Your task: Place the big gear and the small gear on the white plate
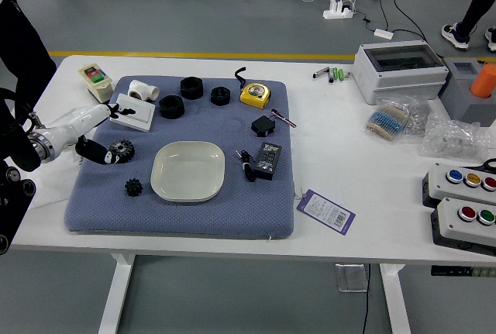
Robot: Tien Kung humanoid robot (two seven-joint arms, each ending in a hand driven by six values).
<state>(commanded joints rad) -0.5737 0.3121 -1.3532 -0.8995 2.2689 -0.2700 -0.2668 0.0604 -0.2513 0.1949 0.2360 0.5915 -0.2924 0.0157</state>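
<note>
Your left robot hand (116, 134) is over the left side of the blue mat (170, 220), thumb and fingers spread apart and gripping nothing. The big gear (122, 150) sits right by the thumb's tip; you can't tell from this view whether they touch. The other fingertips reach over the white panel (133, 115).

Nearer you and slightly right of the hand, the small gear (133, 187) lies on the mat. The white plate (188, 195) is right of both gears, and neither gear is on it. Beyond the hand, you have the cream switch box (96, 82) on the tabletop (333, 187); beyond it and to the right are the white pipe fitting (143, 91), three black rings (172, 107) and the yellow tape measure (255, 94). Past the plate to the right lies the black adapter (267, 161), with the purple tag (326, 211) off the mat. Well to the hand's right are two button boxes (465, 229). A person in dark clothes (25, 47) stands beyond your left arm.
</note>
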